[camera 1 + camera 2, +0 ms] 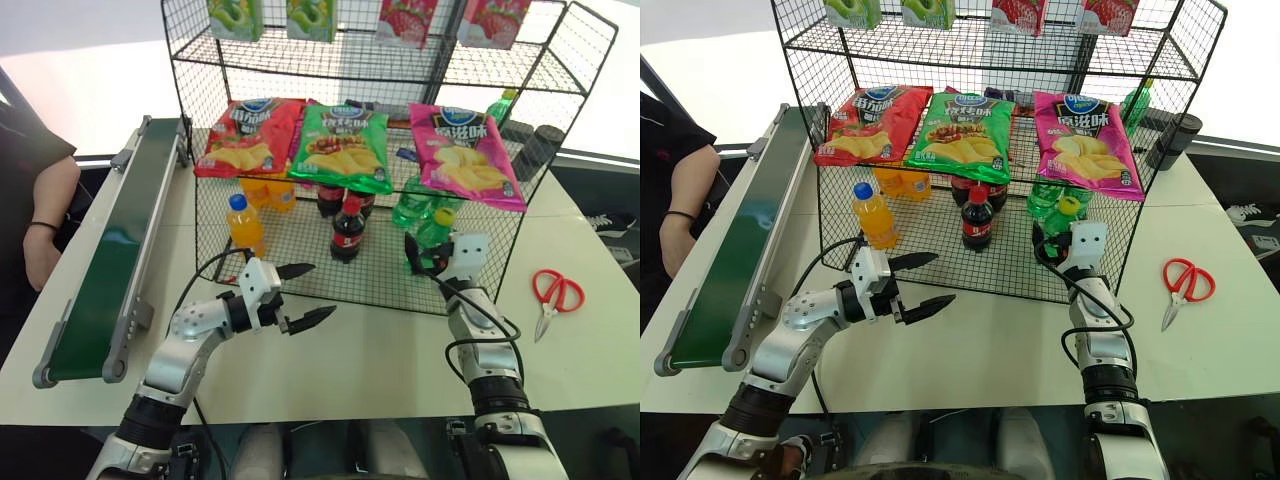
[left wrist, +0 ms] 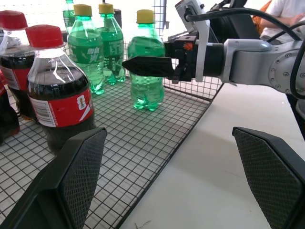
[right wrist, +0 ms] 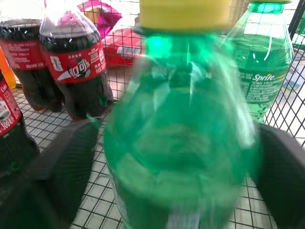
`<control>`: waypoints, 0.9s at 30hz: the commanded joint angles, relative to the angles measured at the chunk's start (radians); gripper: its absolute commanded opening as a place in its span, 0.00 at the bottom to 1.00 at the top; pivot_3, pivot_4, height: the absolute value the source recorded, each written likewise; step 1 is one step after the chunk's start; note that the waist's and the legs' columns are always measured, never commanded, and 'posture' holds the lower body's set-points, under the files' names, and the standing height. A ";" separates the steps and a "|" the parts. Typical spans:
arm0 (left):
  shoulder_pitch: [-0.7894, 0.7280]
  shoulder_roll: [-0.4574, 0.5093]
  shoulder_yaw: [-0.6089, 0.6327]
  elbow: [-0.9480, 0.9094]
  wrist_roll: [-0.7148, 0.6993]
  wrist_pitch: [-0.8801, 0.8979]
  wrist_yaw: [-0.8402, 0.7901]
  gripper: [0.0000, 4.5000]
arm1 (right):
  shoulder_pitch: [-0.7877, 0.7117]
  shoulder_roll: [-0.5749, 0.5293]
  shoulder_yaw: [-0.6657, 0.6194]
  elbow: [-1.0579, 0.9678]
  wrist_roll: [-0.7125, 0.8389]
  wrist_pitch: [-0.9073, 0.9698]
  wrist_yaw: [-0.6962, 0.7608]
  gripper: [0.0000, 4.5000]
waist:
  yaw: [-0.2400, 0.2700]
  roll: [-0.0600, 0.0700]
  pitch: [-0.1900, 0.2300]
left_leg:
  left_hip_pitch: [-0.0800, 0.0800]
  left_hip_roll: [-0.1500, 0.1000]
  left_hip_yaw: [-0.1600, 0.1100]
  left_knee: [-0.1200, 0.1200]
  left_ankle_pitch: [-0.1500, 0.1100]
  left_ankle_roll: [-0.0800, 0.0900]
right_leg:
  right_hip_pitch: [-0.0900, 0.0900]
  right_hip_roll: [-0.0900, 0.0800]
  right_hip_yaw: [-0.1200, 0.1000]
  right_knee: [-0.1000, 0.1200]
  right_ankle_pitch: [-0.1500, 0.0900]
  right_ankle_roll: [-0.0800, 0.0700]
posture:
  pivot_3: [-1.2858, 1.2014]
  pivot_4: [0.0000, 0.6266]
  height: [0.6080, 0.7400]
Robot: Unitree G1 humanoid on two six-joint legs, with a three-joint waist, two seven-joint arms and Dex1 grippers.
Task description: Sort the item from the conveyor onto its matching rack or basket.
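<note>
Green bottle point(image 3: 178, 129) loomed between my right hand's point(image 2: 143, 67) fingers, which stood apart on either side of it as it stood upright on the black wire rack's point(image 1: 300, 285) bottom tier beside two more green ones. I judged the release should end with a straight pull back, brushing nothing. Only my left wrist view showed clear shelf past those fingers; my left hand point(image 1: 305, 295) hung spread wide over the surface, holding nothing.

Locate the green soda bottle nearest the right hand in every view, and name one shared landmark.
Left eye: green soda bottle on the rack's bottom tier, at the right hand.
Right eye: same spot.
Left wrist: standing behind the right hand's finger.
Right wrist: close up between the fingers.
Landmark: red-capped cola bottle.
</note>
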 commanded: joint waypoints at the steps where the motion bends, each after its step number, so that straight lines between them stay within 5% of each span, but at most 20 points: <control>1: -0.018 -0.003 0.013 -0.037 -0.012 -0.003 0.002 1.00 | 0.029 -0.013 -0.007 -0.099 -0.017 -0.012 -0.012 1.00 | -0.002 0.000 0.000 | 0.000 0.000 0.000 0.000 0.000 0.000 | 0.000 0.000 0.000 0.000 0.000 0.000 | 0.52 0.24 1.00; 17: -0.014 0.047 0.053 0.078 0.060 0.018 0.083 1.00 | 0.386 -0.159 0.060 -0.675 0.015 0.211 0.173 1.00 | -0.008 0.001 -0.001 | 0.005 0.000 0.000 -0.002 0.000 0.000 | 0.004 0.001 0.000 0.000 0.000 0.000 | 0.52 0.24 1.00; 27: 0.069 0.183 0.169 0.146 0.047 -0.027 0.018 1.00 | 0.682 -0.298 -0.164 -0.877 0.228 0.290 0.354 1.00 | -0.004 -0.001 0.000 | 0.011 0.000 0.000 -0.003 0.000 0.001 | 0.009 0.000 0.000 -0.002 -0.001 0.000 | 0.52 0.24 1.00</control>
